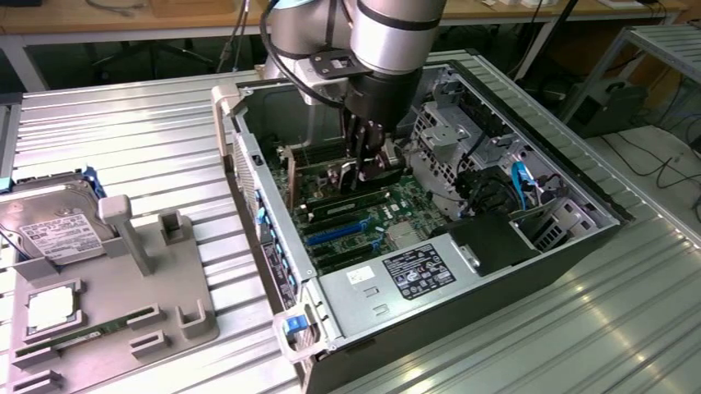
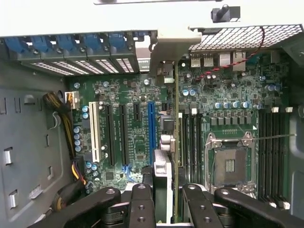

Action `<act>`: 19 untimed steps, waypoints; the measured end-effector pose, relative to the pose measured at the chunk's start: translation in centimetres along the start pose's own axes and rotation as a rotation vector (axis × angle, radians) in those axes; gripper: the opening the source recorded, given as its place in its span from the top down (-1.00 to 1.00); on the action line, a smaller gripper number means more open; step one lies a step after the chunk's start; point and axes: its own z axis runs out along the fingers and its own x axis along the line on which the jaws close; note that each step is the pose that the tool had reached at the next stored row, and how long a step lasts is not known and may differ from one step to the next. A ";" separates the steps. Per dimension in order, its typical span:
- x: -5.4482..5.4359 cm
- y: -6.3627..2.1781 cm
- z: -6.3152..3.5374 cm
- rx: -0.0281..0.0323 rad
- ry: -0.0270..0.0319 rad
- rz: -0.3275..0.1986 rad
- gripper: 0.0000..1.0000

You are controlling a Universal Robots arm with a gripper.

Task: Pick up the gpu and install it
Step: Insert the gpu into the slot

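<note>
Clamping the gpu (image 2: 176,142) edge-on, the pincer (image 2: 164,209) hangs over the motherboard (image 2: 128,128).

Arm (image 1: 383,33) is showing silver-grey cylindrical links and a black wrist. Tool (image 2: 166,199) is presenting black jointed fingers (image 2: 140,204) with small round screws.

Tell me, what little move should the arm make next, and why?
Probably ease the gpu straight down, holding it upright. The fingers grip it on edge just over the motherboard, along its row of slots, and it doesn't look pressed home, though I can't be sure of that.
</note>
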 end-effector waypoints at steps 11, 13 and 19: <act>0.3 0.21 1.15 -0.0001 -0.0007 -0.018 0.44; 0.3 0.37 1.25 0.0000 -0.0009 -0.018 0.44; 1.0 0.37 1.78 -0.0001 -0.0008 -0.018 0.44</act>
